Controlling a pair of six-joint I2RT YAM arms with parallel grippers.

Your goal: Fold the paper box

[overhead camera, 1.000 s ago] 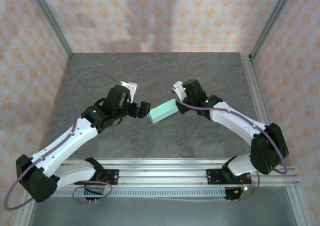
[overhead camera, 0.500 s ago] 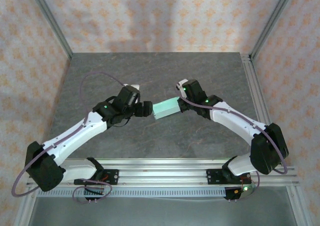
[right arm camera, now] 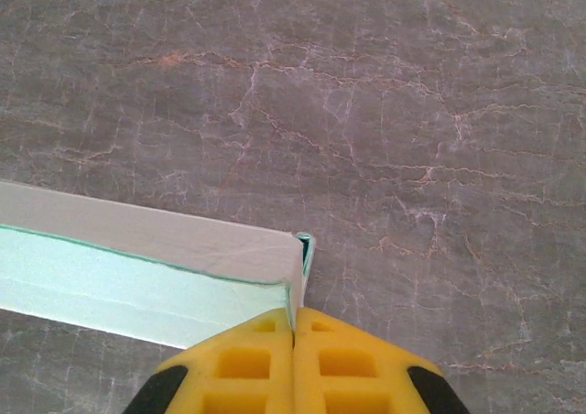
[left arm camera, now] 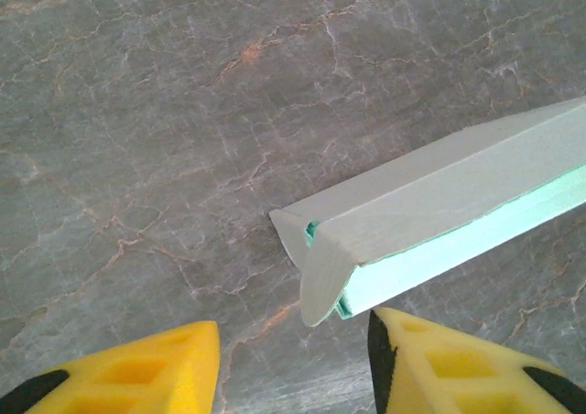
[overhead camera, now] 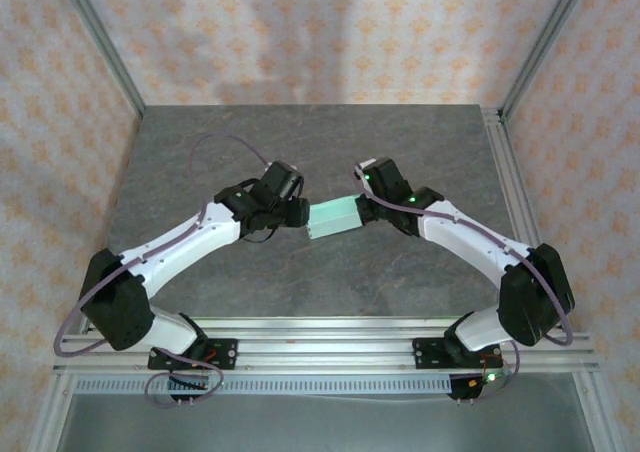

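At the near edge an aluminium rail (overhead camera: 330,332) carried both arm bases. From it the left arm (overhead camera: 180,247) and the right arm (overhead camera: 470,240) reached inward over the grey marbled table (overhead camera: 420,142) toward one another.

Between their ends, at about mid-table, was the paper box (overhead camera: 335,217) — a slim, closed, mint-blue carton. Seen from above, its long axis ran nearly left to right, a little skewed. The left end sat nearer the bases and the right end pointed farther back. Whether it rested on the table or was held above it could not be told.

What crowded the box was the grippers themselves, one at each end. The left gripper (overhead camera: 298,214) sat just beside the left end. In its wrist view the yellow fingers (left arm camera: 439,364) stood wide apart and held nothing, with the box's folded end flap just beyond them, closer to the finger on that view's right.

The right gripper (overhead camera: 360,204) was clamped on the right end — in its wrist view the two fingers were pressed together, with the thin end edge of the card pinched in the seam between them.

Farther back lay more table, then metal frame posts (overhead camera: 100,42) and patterned walls (overhead camera: 300,32).
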